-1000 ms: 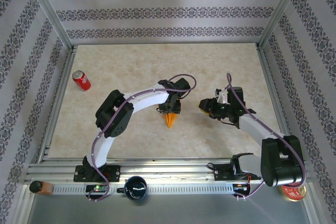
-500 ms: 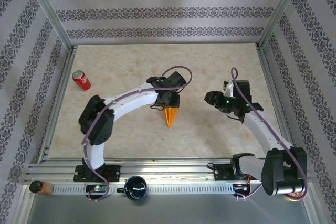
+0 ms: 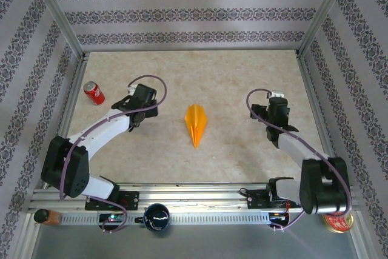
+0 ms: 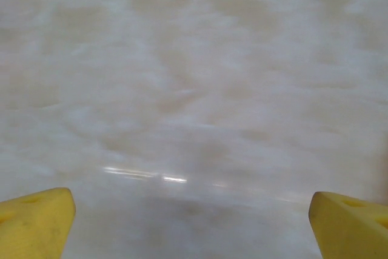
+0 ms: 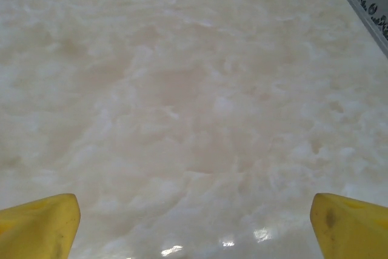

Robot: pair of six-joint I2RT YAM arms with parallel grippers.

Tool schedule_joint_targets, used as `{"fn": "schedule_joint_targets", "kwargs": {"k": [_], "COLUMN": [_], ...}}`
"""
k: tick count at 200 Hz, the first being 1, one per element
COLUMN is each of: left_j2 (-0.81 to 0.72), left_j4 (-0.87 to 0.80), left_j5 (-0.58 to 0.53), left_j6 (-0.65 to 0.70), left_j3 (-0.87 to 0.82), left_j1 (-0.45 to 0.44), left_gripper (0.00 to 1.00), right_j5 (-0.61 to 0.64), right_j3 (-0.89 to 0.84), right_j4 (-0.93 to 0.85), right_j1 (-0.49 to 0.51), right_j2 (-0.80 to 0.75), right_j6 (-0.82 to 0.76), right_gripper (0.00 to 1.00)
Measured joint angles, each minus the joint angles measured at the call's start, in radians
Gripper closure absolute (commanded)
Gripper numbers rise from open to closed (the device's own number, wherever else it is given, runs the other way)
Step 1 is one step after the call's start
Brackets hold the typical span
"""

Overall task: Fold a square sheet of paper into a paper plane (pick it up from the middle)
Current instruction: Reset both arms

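The orange-yellow paper plane [image 3: 195,124] lies alone on the marble table, its point toward the near edge and its centre ridge up. My left gripper [image 3: 137,100] is well to the left of it, over bare table. My right gripper [image 3: 274,105] is well to the right of it. In the left wrist view the yellow fingertips [image 4: 36,222] stand wide apart with only table between them. The right wrist view likewise has yellow fingertips [image 5: 39,225] far apart over bare marble. No flat square sheet is in view.
A red soda can [image 3: 94,93] lies at the far left of the table [image 3: 230,77]. Patterned walls and metal posts [image 3: 310,25] enclose the table. A dark round object [image 3: 156,216] and a tin [image 3: 337,222] sit by the front rail.
The left gripper let go of the plane and swung away to the left. The right gripper pulled back to the right. The plane now lies uncovered on the table.
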Motion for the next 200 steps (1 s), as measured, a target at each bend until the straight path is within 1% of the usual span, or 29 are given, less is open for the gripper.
{"fn": "schedule_joint_targets", "kwargs": {"k": [14, 25, 39, 55, 64, 72, 86, 104, 119, 134, 153, 200], "left_j2": [-0.019, -0.033, -0.038, -0.031, -0.021, -0.008, 0.027, 0.087, 0.119, 0.148, 0.157, 0.166], "left_j4": [0.079, 0.161, 0.277, 0.429, 0.534, 0.594, 0.738, 0.913, 1.02, 1.213, 1.27, 1.352], "left_j5": [-0.045, -0.05, -0.049, -0.026, -0.007, 0.016, 0.069, 0.147, 0.214, 0.249, 0.264, 0.279], "left_j6": [0.063, 0.117, 0.177, 0.241, 0.278, 0.306, 0.356, 0.396, 0.403, 0.404, 0.402, 0.406], "left_j3": [-0.071, -0.128, -0.201, -0.286, -0.337, -0.368, -0.415, -0.441, -0.459, -0.529, -0.58, -0.57], "left_j1": [0.065, 0.113, 0.173, 0.226, 0.242, 0.253, 0.263, 0.28, 0.309, 0.34, 0.357, 0.354], "left_gripper": [0.0, 0.0, 0.0, 0.01, 0.01, 0.01, 0.01, 0.01, 0.01, 0.01, 0.01, 0.01], "right_j5": [-0.023, -0.061, -0.136, -0.193, -0.215, -0.229, -0.234, -0.203, -0.174, -0.155, -0.145, -0.144], "right_j3": [-0.015, -0.01, -0.011, -0.045, -0.092, -0.126, -0.151, -0.146, -0.145, -0.142, -0.137, -0.132], "right_j4": [0.102, 0.15, 0.259, 0.412, 0.533, 0.597, 0.599, 0.637, 0.672, 0.683, 0.684, 0.684], "right_j1": [-0.002, -0.011, -0.026, -0.047, -0.056, -0.059, -0.061, -0.055, -0.049, -0.046, -0.036, -0.034], "right_j2": [0.086, 0.132, 0.18, 0.205, 0.22, 0.237, 0.243, 0.25, 0.25, 0.25, 0.25, 0.25], "right_j6": [-0.034, -0.048, -0.055, -0.056, -0.055, -0.056, -0.055, -0.051, -0.051, -0.051, -0.052, -0.055], "right_gripper": [0.04, 0.06, 0.03, 0.02, 0.02, 0.03, 0.02, 0.02, 0.02, 0.02, 0.02, 0.02]}}
